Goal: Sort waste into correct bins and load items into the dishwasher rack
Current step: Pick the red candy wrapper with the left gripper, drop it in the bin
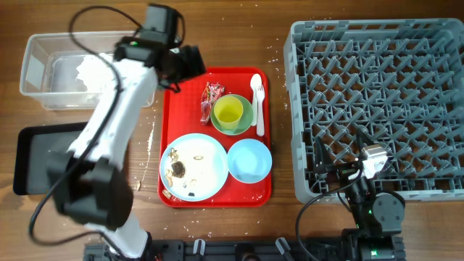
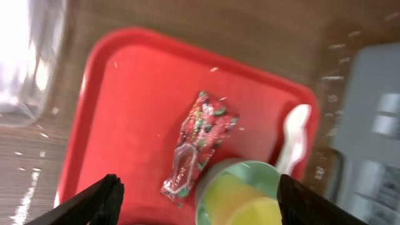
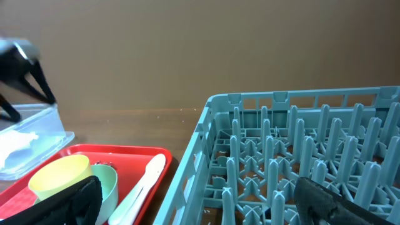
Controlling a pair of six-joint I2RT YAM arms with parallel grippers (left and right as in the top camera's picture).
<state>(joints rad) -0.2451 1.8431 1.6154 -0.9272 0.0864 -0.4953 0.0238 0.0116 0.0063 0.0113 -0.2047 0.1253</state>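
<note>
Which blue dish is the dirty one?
The big flat plate on the red tray, speckled with crumbs and brown bits; the smaller blue bowl beside it looks clean.

Beside the rack (image 3: 250, 99) sit a yellow cup (image 3: 59, 174) and white spoon (image 3: 147, 178).

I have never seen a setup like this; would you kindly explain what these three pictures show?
Two robot arms work at a wooden table. One picture looks straight down from above; the other two come from a camera on each wrist. The left end effector hovers open near a small red printed wrapper on the red tray, beside a yellow cup, white spoon, blue plate and blue bowl. The right end effector is open by the grey dishwasher rack. Nothing is held.
</note>
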